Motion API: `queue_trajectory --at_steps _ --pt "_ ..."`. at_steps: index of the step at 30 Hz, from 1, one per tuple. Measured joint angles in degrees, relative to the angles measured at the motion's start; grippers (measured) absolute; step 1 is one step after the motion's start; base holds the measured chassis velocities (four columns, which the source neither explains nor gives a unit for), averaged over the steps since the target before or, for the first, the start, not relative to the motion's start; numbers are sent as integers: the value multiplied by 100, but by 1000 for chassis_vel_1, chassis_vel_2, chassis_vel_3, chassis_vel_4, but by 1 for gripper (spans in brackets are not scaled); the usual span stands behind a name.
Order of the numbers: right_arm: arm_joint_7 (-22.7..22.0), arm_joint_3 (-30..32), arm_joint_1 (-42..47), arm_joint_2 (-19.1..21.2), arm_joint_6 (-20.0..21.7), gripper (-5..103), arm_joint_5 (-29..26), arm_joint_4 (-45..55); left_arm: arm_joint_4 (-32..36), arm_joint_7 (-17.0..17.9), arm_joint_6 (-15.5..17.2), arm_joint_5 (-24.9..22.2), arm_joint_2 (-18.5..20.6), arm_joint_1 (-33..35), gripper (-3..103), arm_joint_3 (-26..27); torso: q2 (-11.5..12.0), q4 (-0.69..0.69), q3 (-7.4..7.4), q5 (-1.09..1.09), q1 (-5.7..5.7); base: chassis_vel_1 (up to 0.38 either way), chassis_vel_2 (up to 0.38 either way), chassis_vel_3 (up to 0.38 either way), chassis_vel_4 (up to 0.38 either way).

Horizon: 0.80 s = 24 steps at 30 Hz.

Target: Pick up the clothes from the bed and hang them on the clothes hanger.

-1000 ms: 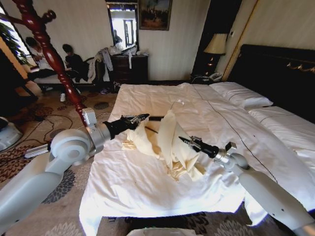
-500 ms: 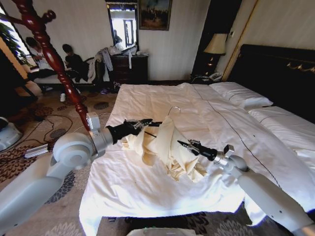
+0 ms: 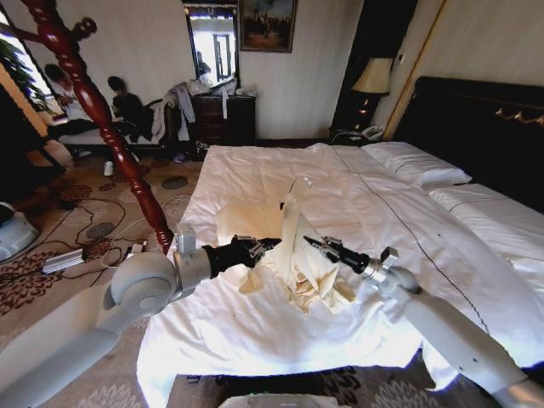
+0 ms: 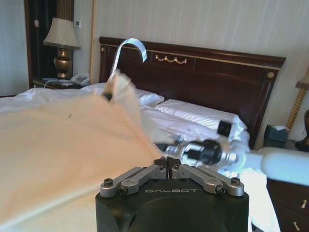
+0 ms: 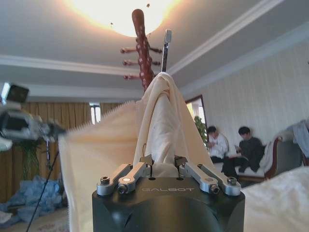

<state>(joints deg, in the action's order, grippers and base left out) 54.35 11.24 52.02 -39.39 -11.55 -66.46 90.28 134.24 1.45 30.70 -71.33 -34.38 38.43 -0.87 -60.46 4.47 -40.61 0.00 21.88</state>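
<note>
Your head camera looked down across the bed. Each wrist camera sat close behind its gripper, left facing the headboard, right tilted ceilingward; all shared the cream garment.

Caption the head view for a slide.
Both grippers, left and right, hold a cream garment on its hanger above the bed.

I see a cream garment raised off the bed's white duvet, draped in folds over the hanger, whose silver hook sticks out above the cloth's peak.
</note>
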Motion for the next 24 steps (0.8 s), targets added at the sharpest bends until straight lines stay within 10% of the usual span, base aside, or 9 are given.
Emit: queue_trajectory --at_steps 24 --pt "18 279 -54 32 -49 19 -766 230 -328 -10 -301 633 -192 252 0 32 0 0 0 -2 0 0 0 0 0"
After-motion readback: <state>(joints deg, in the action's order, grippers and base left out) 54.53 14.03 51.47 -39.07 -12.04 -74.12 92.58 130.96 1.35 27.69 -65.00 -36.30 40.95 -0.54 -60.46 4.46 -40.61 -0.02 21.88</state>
